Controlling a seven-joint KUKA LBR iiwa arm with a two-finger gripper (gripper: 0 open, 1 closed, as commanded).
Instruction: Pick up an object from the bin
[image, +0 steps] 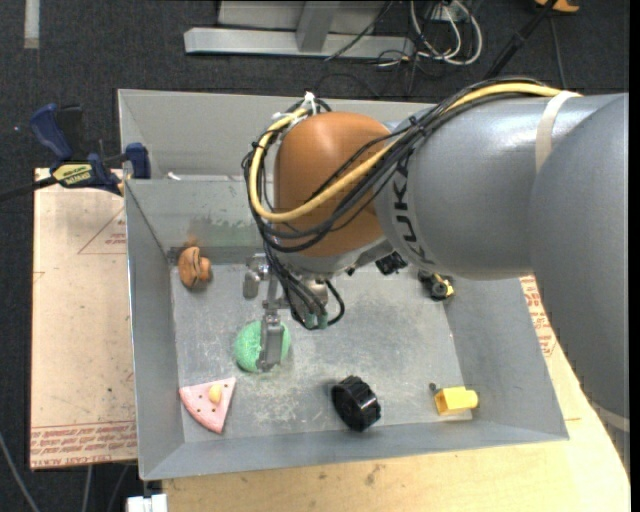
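My gripper (270, 345) hangs below the orange wrist cover, near the middle left of the bin. One finger (271, 338) reaches down onto a soft green lump (250, 347) lying on the bin floor. The lump shows on both sides of that finger, which touches or presses into it. A pink wedge with dots (209, 404) lies at the front left, a little below the lump. A black ring-shaped cap (356, 403) sits at the front middle.
A brown knobbly thing (194, 267) rests by the back left wall. A yellow block (455, 401) lies at the front right, and a small yellow-black piece (438, 288) at the right under the arm. The arm covers the bin's back right.
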